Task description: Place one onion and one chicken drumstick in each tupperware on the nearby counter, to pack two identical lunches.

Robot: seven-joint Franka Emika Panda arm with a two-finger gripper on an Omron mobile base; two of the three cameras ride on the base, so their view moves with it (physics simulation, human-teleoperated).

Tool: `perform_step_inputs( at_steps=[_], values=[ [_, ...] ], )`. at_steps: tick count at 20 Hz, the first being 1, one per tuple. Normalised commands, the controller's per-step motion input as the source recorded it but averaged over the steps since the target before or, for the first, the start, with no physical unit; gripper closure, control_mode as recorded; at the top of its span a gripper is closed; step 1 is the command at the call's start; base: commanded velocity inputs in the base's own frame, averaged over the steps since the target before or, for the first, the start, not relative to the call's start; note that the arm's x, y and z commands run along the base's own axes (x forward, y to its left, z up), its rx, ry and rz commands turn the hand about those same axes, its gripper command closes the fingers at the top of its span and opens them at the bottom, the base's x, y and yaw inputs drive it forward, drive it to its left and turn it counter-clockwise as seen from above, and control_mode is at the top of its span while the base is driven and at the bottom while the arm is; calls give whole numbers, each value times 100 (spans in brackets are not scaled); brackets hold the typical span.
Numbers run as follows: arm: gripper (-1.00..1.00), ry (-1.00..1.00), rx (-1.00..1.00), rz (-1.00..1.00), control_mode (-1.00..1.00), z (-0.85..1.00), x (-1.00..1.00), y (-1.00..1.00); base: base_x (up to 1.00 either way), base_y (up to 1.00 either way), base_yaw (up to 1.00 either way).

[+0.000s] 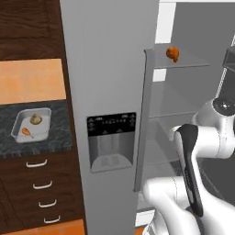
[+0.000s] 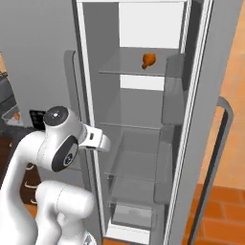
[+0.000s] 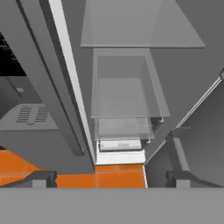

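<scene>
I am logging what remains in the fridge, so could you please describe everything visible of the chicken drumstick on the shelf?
The chicken drumstick is a glazed orange-brown piece with a bulbous meaty end tapering downward to a thin tip. It lies alone on the upper clear glass shelf inside the open fridge, resting on the shelf, apart from the walls. Nothing else touches it.

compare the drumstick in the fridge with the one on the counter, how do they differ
The drumstick in the fridge sits bare on a high glass shelf; the drumstick on the counter lies inside a tupperware beside an onion. One is unpacked, the other packed. Both are glazed orange-brown.
</scene>
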Motion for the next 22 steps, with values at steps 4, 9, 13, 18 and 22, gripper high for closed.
perform_step_inputs(
  at_steps=[4,9,13,18,22],
  values=[
    [-100,0,0,0,100,0,0,0,8,-53,0],
    [-100,0,0,0,100,0,0,0,33,-18,0],
    [-100,0,0,0,100,0,0,0,37,-33,0],
    [-100,0,0,0,100,0,0,0,24,-37,0],
    [-100,0,0,0,-100,0,35,0,9,0,0]
  ],
)
